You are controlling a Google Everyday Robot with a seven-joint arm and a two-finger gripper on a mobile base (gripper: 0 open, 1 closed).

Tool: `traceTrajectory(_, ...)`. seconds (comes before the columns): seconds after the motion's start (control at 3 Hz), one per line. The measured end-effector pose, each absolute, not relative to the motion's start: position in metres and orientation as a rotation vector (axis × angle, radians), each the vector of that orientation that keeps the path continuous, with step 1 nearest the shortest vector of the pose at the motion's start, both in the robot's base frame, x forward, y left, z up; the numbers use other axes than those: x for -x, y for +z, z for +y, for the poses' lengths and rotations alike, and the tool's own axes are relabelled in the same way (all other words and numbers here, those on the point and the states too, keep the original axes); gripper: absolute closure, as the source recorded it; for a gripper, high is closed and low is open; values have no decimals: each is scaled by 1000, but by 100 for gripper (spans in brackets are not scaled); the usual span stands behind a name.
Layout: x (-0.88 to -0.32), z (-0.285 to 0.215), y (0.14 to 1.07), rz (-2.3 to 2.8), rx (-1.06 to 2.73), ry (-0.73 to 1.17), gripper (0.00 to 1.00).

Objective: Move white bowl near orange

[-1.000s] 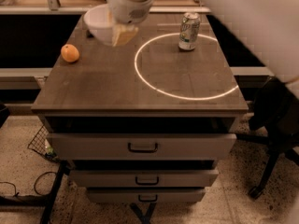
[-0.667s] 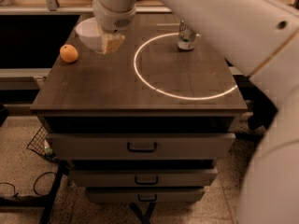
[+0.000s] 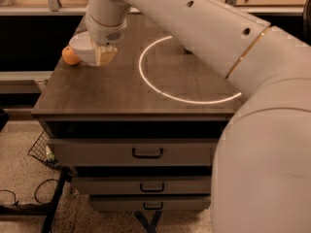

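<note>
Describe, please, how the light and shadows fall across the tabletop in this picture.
Camera view: dim, warm light; a bright light ring glows on the dark tabletop; the gripper, at the back-left corner, holds the white bowl beside the orange; the arm hides the right side.

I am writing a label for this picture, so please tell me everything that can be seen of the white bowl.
The white bowl is plain, glossy and round. It is upright, near the left edge of the table as the picture shows it. The tool covers its right rim and seems to grip it, hiding the inside. The orange lies right against its left side, apparently touching. Whether the bowl rests on the table or hangs just above cannot be told.
</note>
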State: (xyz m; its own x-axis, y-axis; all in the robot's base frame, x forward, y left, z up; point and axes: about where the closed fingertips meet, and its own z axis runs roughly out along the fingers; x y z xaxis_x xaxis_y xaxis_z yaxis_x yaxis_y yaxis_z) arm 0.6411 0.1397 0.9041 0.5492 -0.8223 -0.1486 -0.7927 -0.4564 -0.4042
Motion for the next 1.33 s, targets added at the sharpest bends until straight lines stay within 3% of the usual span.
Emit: traceTrajectory(1.33,-658,167,847,1314,2335,51,100)
